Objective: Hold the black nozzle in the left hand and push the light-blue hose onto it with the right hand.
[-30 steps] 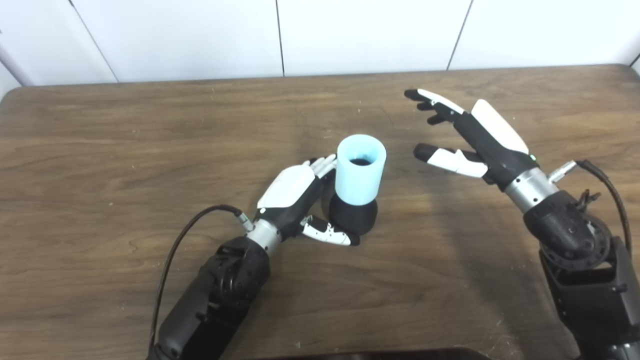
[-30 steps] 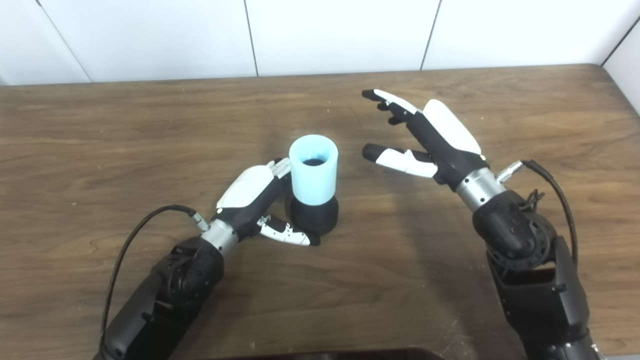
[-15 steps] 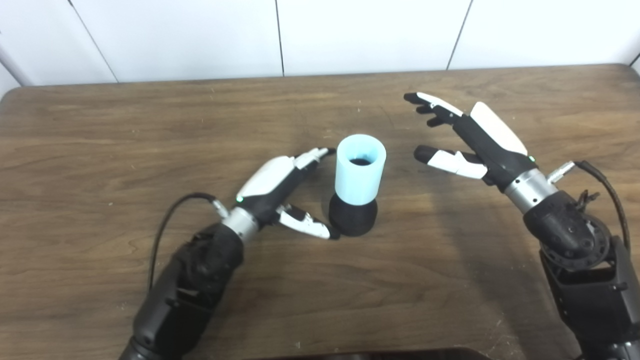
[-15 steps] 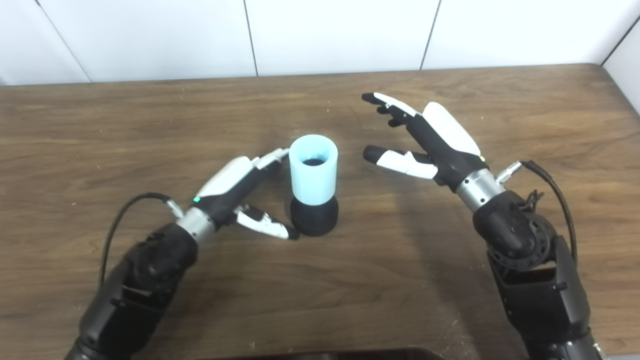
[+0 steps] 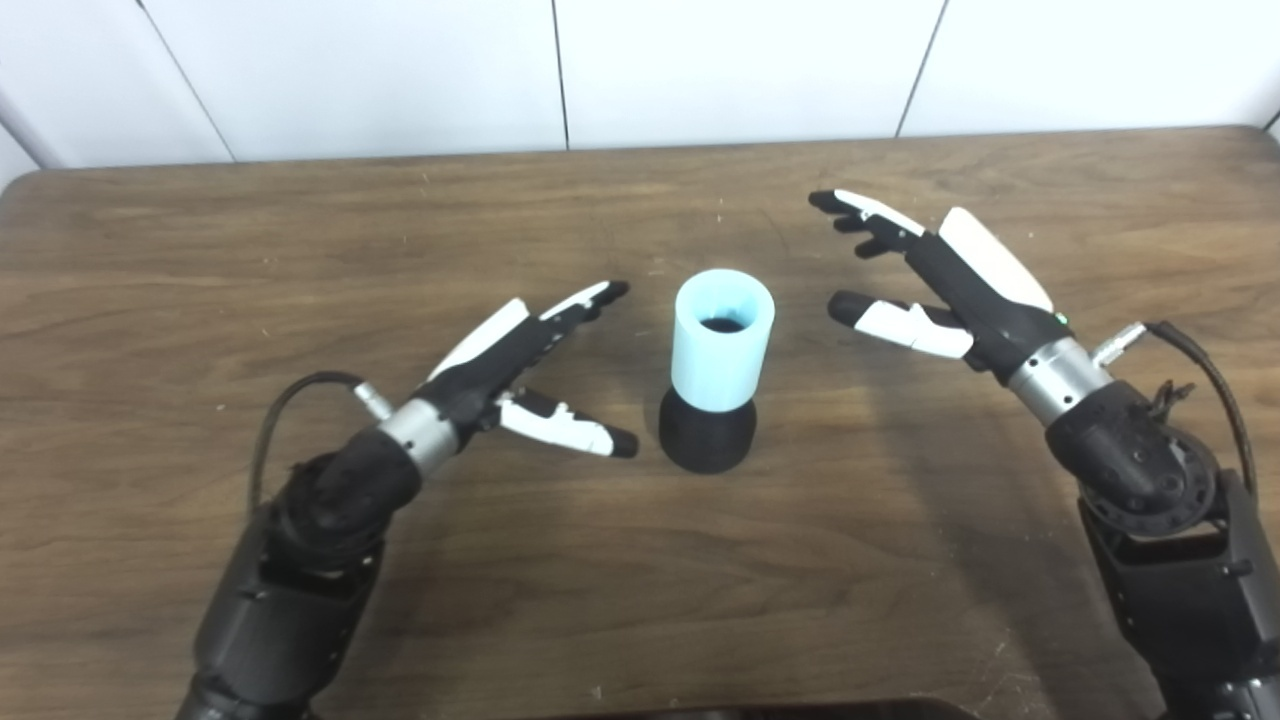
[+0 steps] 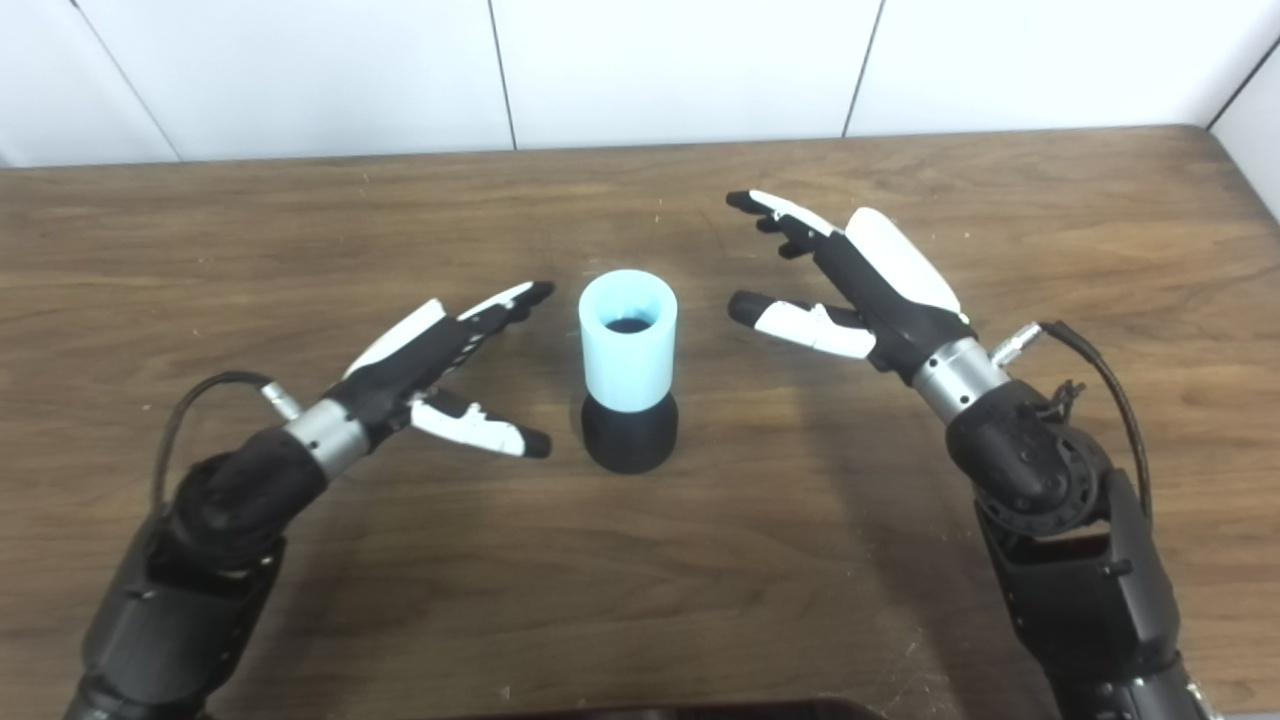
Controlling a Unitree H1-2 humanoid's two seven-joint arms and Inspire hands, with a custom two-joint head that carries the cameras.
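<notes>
The black nozzle (image 5: 706, 437) stands upright on the wooden table (image 5: 200, 240) near its middle. The light-blue hose (image 5: 722, 340), a short wide tube, sits on top of the nozzle with its open end up. My left hand (image 5: 520, 375) is open just left of the pair, fingers spread, touching neither. To the right of the hose my right hand (image 5: 925, 285) hovers open with fingers and thumb apart and a gap between it and the tube.
A white panelled wall (image 5: 640, 70) runs behind the table's far edge. A dark object (image 5: 750, 710) shows at the bottom edge of the picture. Cables trail from both wrists.
My left hand has drawn back from the black nozzle to the left. The right hand has barely moved. Nozzle and hose stay in place.
</notes>
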